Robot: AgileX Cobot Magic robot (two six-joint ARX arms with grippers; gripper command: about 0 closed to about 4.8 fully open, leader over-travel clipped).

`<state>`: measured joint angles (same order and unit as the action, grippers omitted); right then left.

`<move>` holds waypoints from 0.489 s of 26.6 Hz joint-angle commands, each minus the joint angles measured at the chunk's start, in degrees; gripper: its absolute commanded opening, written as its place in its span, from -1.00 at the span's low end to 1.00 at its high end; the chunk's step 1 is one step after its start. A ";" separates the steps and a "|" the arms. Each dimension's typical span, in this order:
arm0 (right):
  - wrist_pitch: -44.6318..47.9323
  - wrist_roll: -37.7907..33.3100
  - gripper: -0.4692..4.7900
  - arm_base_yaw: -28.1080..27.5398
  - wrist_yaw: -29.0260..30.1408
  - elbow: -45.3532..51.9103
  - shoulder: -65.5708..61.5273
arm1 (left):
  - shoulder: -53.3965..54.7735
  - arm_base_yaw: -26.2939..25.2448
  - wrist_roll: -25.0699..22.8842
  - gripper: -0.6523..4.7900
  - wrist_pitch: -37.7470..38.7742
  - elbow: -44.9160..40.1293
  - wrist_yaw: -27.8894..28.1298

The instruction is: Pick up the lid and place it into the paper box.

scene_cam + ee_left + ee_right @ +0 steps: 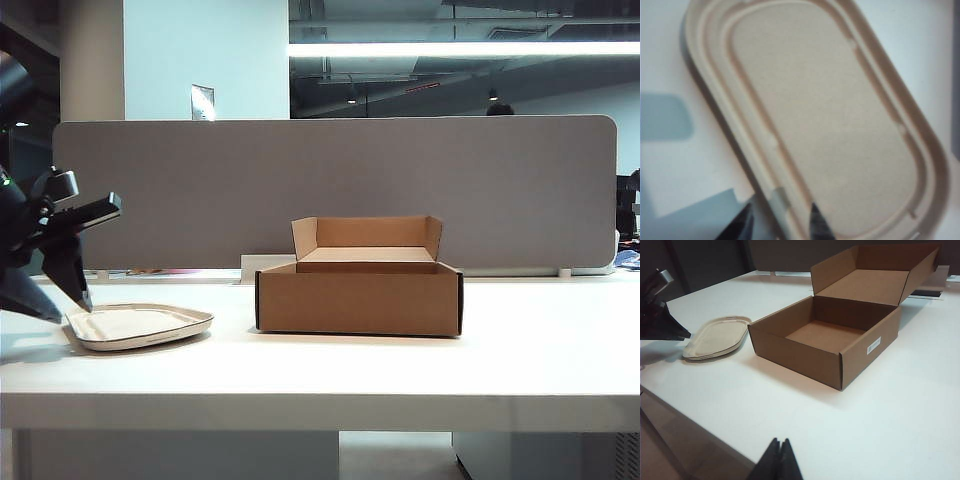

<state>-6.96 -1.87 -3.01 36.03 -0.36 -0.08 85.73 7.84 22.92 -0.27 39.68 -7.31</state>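
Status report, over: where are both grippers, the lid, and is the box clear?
Left gripper open, fingers straddling the lid rim, lid on table. Right gripper shut, parked off from the work. Paper box open, empty, nothing between.

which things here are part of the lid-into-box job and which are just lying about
Part of the job:
- flat off-white moulded-fibre lid, on the table
- open brown cardboard box, empty
- left claw, open, at the lid's rim

Just there:
- right claw, shut, away from both
- grey partition screen
- white table
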 commanded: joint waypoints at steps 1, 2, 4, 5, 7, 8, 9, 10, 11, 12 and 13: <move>0.57 -0.02 -0.82 0.00 -0.09 0.33 0.09 | -0.17 -0.09 0.24 -0.26 0.42 0.22 1.11; 0.57 -0.02 -0.82 0.00 -0.09 0.33 0.09 | -0.04 -0.09 0.26 -0.26 0.39 0.22 1.14; 0.59 0.00 -0.82 0.00 -0.09 0.33 0.09 | 0.72 -0.09 0.28 -0.26 0.15 0.22 1.11; 0.57 0.00 -0.82 0.00 -0.09 0.33 0.09 | 1.44 -0.07 0.28 -0.27 0.07 0.22 1.09; 0.59 -0.02 -0.82 0.00 -0.09 0.33 0.09 | 2.49 -0.07 1.27 -0.27 0.07 0.22 1.11; 0.59 -0.02 -0.82 0.00 -0.09 0.33 0.09 | 2.99 -0.07 1.88 -0.27 -0.02 0.22 1.09; 0.59 -0.02 -0.82 0.00 -0.09 0.33 0.09 | 3.54 -0.07 2.62 -0.27 -0.24 0.22 1.09; 0.59 -0.02 -0.82 0.00 -0.09 0.33 0.09 | 4.02 -0.07 2.69 -0.27 -0.63 0.22 1.09; 0.59 0.00 -0.82 0.00 -0.09 0.33 0.09 | 4.46 -0.07 2.67 -0.27 -1.11 0.22 1.07; 0.57 -0.02 -0.82 0.00 -0.09 0.33 0.09 | 4.83 -0.07 2.67 -0.27 -1.66 0.22 1.07; 0.57 -0.02 -0.82 0.00 -0.09 0.33 0.09 | 5.33 -0.07 2.69 -0.27 -2.62 0.22 1.05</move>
<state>-6.96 -1.87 -3.01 36.03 -0.36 -0.08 90.48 7.81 25.36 -2.81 39.92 -6.44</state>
